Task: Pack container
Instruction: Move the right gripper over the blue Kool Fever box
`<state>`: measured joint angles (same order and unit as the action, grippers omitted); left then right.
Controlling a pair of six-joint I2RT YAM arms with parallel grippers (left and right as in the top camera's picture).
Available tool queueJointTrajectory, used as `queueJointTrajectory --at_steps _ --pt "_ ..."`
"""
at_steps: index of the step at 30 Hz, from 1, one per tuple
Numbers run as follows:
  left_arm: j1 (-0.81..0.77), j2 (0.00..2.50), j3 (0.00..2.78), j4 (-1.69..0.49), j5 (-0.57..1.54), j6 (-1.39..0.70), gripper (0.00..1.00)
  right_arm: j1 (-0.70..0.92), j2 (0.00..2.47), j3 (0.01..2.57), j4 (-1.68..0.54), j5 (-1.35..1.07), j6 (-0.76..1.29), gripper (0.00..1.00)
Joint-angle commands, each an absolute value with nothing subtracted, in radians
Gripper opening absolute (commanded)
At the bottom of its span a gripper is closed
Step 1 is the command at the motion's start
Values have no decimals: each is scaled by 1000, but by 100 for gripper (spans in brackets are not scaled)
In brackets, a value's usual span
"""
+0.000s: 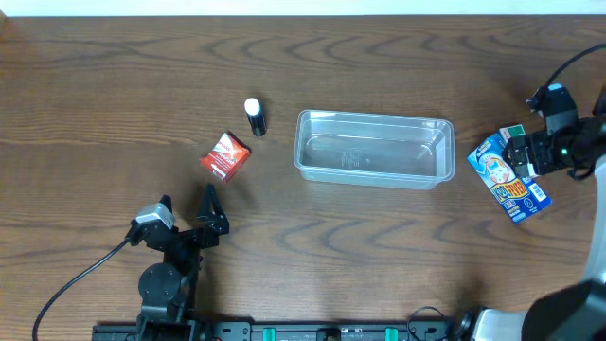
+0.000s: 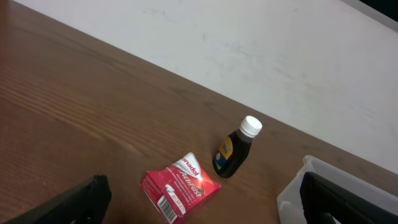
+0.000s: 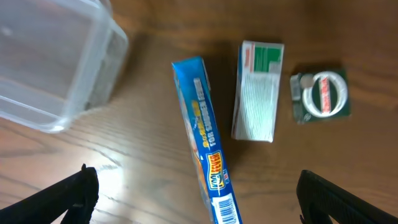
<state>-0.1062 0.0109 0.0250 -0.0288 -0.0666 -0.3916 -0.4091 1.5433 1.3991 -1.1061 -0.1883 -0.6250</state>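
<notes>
A: From overhead, where is the tub?

B: The clear, shallow rectangular plastic container [image 1: 374, 149] sits mid-table and looks empty. Left of it are a small red carton [image 1: 224, 156] and a dark bottle with a white cap [image 1: 255, 117]. The left gripper [image 1: 187, 204] waits near the front edge with its fingers spread. The right gripper [image 1: 524, 152] hangs over a flat blue printed box [image 1: 508, 175] at the far right.

A: And the left wrist view?

B: It shows the carton and bottle close together but apart, with a corner of the container at the right edge. I can't tell if the bottle stands or lies. If it lies, a nudge could roll it.

A: Right wrist?

B: The fingers are wide apart and hold nothing. The blue box lies below them, just beside a white-and-green carton [image 3: 256, 90]. Farther right is a small green packet with a white ring on it [image 3: 321, 94], and I can't tell what that is. My worry is that closing here could catch both boxes or skew the blue one. It could also catch on the container's rim on the way in.

A: Anything hidden?

B: In the overhead view the gripper covers most of the white-and-green carton, and the packet cannot be made out there. Each wrist view shows only a corner of the container.
</notes>
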Motion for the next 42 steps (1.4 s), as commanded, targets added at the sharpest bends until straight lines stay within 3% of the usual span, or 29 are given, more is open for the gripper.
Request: queueJointTrajectory --at_steps 1,10,19,36,40,42 --pt "-101 4 4 -65 -94 -376 98 -422 1593 1390 -1110 -145 -625 99" --pt "-101 4 4 -65 -94 -376 98 -421 1661 1390 -1118 -132 -625 99" --pt "-101 4 4 -65 -94 -376 98 -440 1674 1390 -1114 -360 -516 99" --pt "-101 4 4 -65 -94 -376 98 -443 1689 1389 -1134 -149 -472 99" --pt "-101 4 4 -65 -94 -376 98 -437 1689 1389 -1139 -106 -505 91" --pt "-101 4 4 -65 -94 -376 98 -432 1689 1387 -1147 -125 -542 92"
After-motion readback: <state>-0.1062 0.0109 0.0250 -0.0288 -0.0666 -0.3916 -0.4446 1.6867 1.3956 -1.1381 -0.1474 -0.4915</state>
